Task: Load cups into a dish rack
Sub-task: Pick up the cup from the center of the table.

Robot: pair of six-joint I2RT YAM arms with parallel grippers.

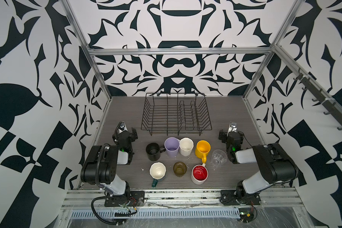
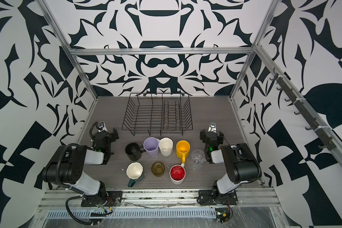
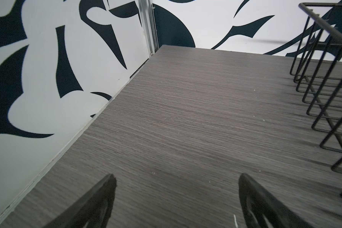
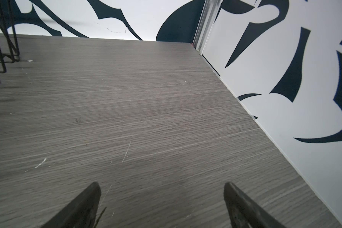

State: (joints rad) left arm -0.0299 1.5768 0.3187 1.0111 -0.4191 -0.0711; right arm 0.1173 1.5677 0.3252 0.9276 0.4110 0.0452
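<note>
**Top views.** Dish rack (image 1: 176,129), black wire, sits on the grey wood-grain table (image 1: 126,110) towards the far wall. Eight cups stand upright in two rows nearer the robot than the rack.
- Far row: black mug (image 1: 153,151), lilac tumbler (image 1: 172,147), white faceted mug (image 1: 186,146), yellow mug (image 1: 202,149), clear glass (image 1: 218,158).
- Near row: dark-green mug with cream inside (image 1: 157,171), olive-brown glass (image 1: 179,169), white mug with red inside (image 1: 199,174).

**Wrist views.** No cup appears in either.
- The left wrist view shows bare table, patterned wall (image 3: 38,79) and the rack's side wires (image 3: 324,88).
- The right wrist view shows only a corner of the rack (image 4: 0,49).

**Jaws.** Left gripper (image 3: 177,177) and right gripper (image 4: 162,185) both stand wide apart, with only table surface between the fingers.
- Each points towards the far wall, outside the rack's near corners.
- The cups stand between the two arms, behind the fingertips and well apart from them.

**Writing.** White lettering inside the red-lined mug is too blurred to read.
</note>
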